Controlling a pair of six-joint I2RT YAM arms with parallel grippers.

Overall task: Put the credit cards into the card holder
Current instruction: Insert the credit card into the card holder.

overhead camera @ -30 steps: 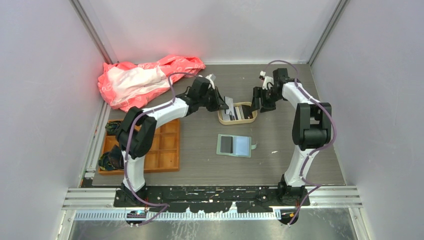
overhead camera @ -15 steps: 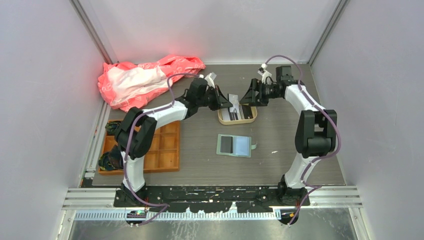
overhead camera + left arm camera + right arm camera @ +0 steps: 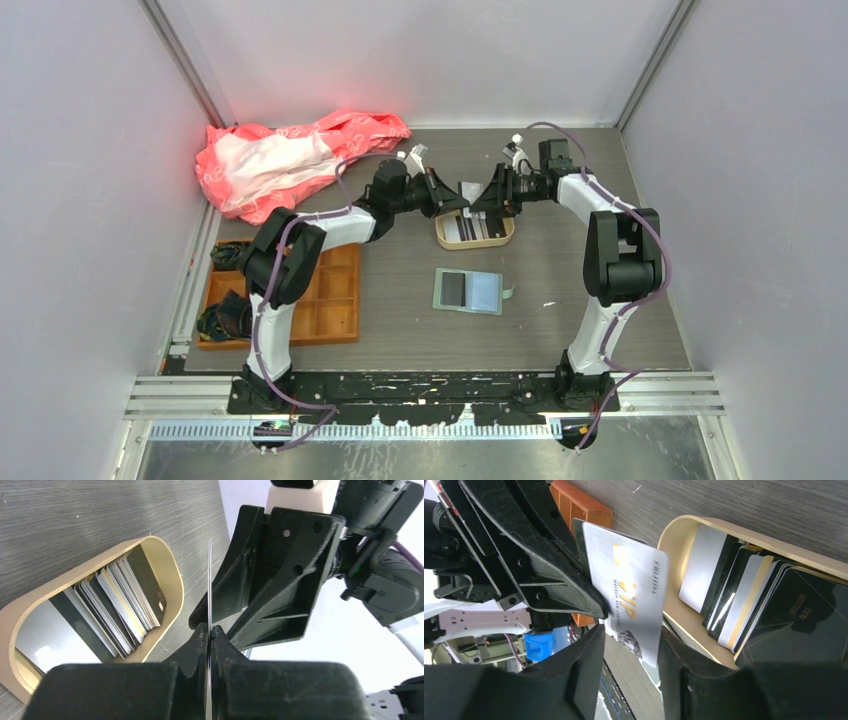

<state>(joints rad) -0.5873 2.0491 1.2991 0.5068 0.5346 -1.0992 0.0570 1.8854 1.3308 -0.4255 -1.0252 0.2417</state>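
Note:
My left gripper is shut on one silver credit card with gold lettering, held up above the beige tray. In the left wrist view the held card shows edge-on. My right gripper faces it, open, with the card's lower corner between its fingers; a gap shows on one side. In the top view both grippers meet over the tray, left gripper and right gripper. More credit cards stand stacked in the tray. The green card holder lies open on the table, nearer the arms.
An orange compartment tray sits at the left with dark items at its left end. A pink plastic bag lies at the back left. Enclosure walls close in the table on three sides.
The right gripper swung left from beside the tray to the card held by the left gripper. The left gripper raised the card slightly and stayed shut on it.

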